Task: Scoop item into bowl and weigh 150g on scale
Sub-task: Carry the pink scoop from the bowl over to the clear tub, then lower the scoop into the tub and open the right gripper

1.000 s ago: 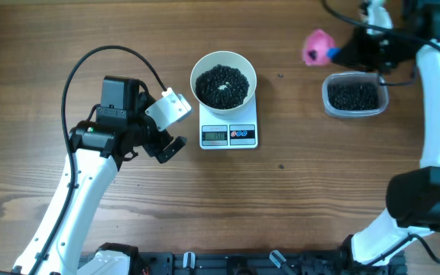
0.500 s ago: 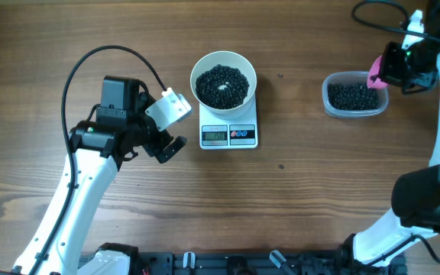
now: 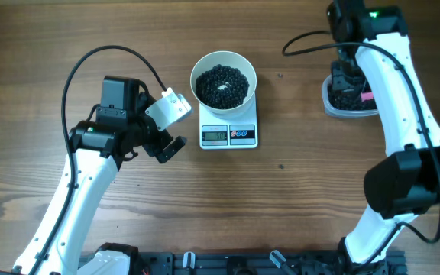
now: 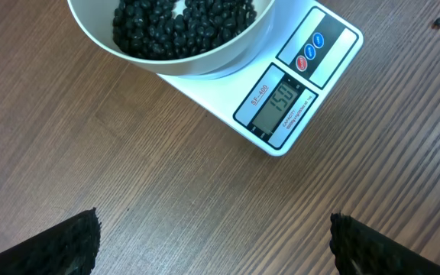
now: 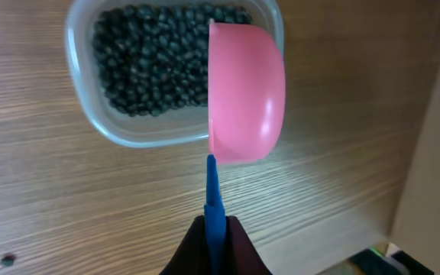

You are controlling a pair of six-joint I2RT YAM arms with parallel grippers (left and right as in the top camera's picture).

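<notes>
Two hands are at this counter (image 3: 296,191), and from where I stand the left hand (image 4: 216,256) hangs at the left with its fingers spread wide and nothing between them, just beside the scale (image 3: 229,136). One white bowl (image 4: 205,67) sits squarely on that one scale, well filled with black beans (image 3: 212,80), far too many to count. The display (image 4: 281,99) reads 150, beside three round buttons (image 4: 312,50), one red and two blue, so I'd judge the weighing about done. Loaded like that, the bowl would be fairly heavy and smooth-sided, best taken by the rim, if at all. Farther right is one clear tub (image 3: 328,95) with more of the beans inside. They look small, hard and round, so I'd expect them to roll and scatter at any spill. They are things to lift with a scoop, never to pinch. One pink scoop (image 5: 247,92) hangs over the tub's edge, its rounded back towards the wrist camera, so I cannot tell whether it carries anything. The right hand (image 5: 214,237) is clamped tight on its thin blue handle (image 5: 214,191). It looks like light, stiff plastic that could twist in so narrow a grip.
</notes>
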